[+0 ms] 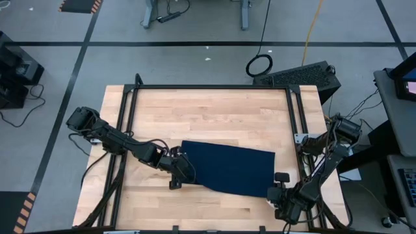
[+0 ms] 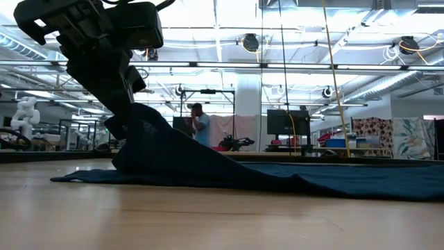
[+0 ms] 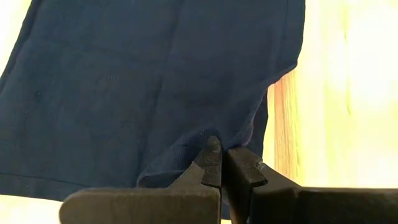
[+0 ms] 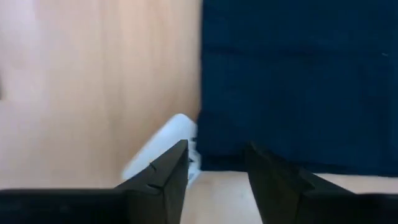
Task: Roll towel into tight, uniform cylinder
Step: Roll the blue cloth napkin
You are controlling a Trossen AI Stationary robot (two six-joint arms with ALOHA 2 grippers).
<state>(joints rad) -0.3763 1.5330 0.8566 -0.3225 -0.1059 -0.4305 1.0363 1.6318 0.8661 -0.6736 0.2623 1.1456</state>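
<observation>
On the table [image 1: 214, 107], the towel [image 1: 231, 169] lies spread; left tool [image 3: 219, 163] pinches its lifted edge, right tool [image 4: 214, 158] gapes over the corner by a white tag [image 4: 165, 146]. Low view shows cloth tented upward.

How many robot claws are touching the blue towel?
1. The left gripper is pinched shut on the towel at its left edge, lifting it. The right gripper is open just off the towel's right corner, beside the white tag, not gripping.

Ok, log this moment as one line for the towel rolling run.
left pincer: shut on towel edge, lifted | right pincer: open at towel's corner by white tag | towel: mostly flat, unrolled
</observation>
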